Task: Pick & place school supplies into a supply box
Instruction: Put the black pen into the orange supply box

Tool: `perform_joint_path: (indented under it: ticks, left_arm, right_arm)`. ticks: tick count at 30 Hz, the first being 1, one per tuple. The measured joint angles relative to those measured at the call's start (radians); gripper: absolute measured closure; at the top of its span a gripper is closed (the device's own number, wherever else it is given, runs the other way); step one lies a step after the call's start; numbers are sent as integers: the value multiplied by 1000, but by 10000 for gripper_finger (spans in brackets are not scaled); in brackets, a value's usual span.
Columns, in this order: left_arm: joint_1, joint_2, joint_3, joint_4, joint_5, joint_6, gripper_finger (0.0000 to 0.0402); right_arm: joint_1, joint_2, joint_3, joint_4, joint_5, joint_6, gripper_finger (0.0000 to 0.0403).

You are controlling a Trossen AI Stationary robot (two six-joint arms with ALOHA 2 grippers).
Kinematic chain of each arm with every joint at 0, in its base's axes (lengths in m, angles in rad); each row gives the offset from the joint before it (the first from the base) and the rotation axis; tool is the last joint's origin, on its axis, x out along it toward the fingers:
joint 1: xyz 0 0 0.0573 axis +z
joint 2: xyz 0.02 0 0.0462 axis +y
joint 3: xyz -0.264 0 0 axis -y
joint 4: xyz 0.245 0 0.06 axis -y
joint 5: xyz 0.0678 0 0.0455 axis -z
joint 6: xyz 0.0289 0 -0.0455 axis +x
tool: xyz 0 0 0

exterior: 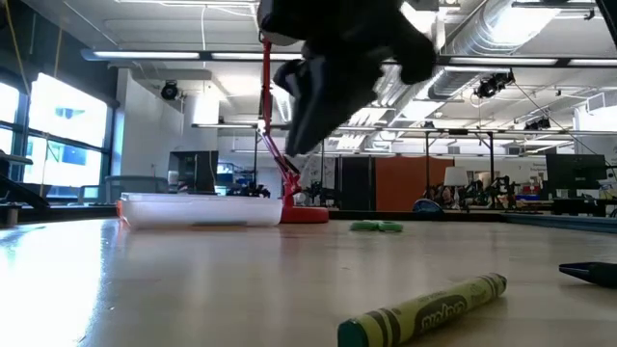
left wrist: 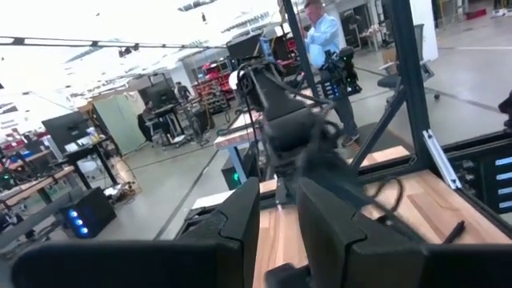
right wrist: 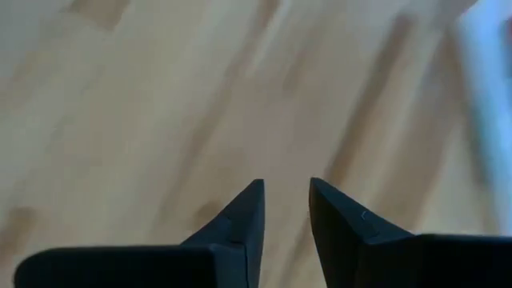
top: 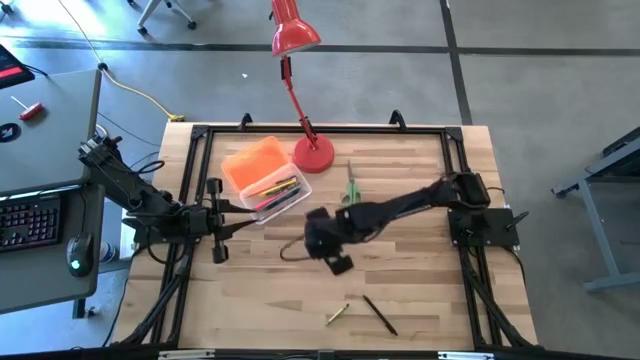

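The supply box (top: 278,192) is a clear tray with several pens lying in it, and its orange lid (top: 254,160) stands open on its far-left side. It shows low at the left in the low view (exterior: 202,209). Three school supplies lie loose on the table: green scissors (top: 350,190), an olive crayon (top: 336,315) (exterior: 424,306) and a black marker (top: 380,314). My right gripper (top: 335,258) (right wrist: 286,188) hangs open above bare wood at mid-table, slanting down, nothing between its fingers. My left gripper (top: 232,215) (left wrist: 278,200) stands open and level just near-left of the box.
A red desk lamp stands with its round base (top: 313,153) right of the box, and its head (top: 292,35) reaches beyond the far edge. A black frame (top: 320,128) rims the table. Bare wood lies between my right gripper and the crayon.
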Motion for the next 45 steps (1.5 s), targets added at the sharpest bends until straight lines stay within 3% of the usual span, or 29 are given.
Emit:
perform_joint_path:
  ticks: [7,14,22,25,28,35,45]
  left_arm:
    - [0,0,0,24,53,-45,284]
    - [0,0,0,36,138,-66,284]
    - [0,0,0,40,156,-106,284]
    - [0,0,0,44,156,-129,284]
    - [0,0,0,58,159,-146,284]
    - [0,0,0,61,155,-149,284]
    - [0,0,0,59,152,-146,284]
  right_arm:
    - [183,-6,-1,-170,156,222,339]
    - [377,-36,-1,-342,395,718,337]
    - [647,-35,-1,-343,558,1334,334]
    - [712,-31,-23,-335,657,1459,334]
    - [744,-30,-105,-292,691,1582,334]
    - [733,-27,-344,88,678,1621,334]
    - [701,-27,-428,128,633,1659,334]
